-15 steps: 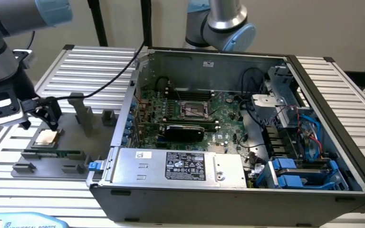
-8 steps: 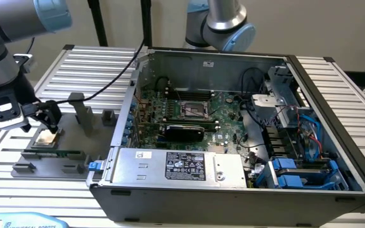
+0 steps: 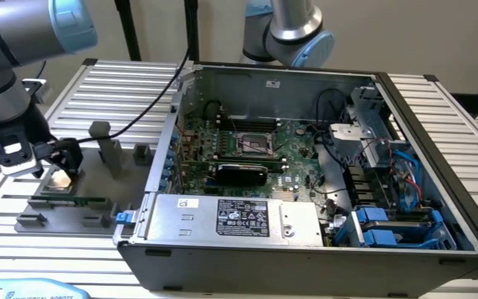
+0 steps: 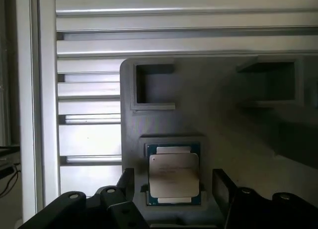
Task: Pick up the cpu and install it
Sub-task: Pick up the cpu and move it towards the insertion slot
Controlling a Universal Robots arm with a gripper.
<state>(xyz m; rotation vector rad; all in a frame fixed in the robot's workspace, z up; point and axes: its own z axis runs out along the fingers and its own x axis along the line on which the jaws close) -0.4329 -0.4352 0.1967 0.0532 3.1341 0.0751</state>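
1. Claw (image 4: 174, 184) stood open, holding nothing, one finger on each side of the cpu (image 4: 174, 173).
2. Cpu lay flat in a pocket of the grey fixture (image 4: 228, 124), clear of both fingers.
3. Fixture sat on the slatted table (image 4: 149, 20), to the exterior view's left of the open case (image 3: 305, 252).

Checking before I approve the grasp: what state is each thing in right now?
cpu: lying flat in its fixture recess, not lifted.
gripper: open, straddling the cpu, not touching it.
memory stick: lying in the fixture.
computer case: open, motherboard exposed.
cpu socket: looks empty.
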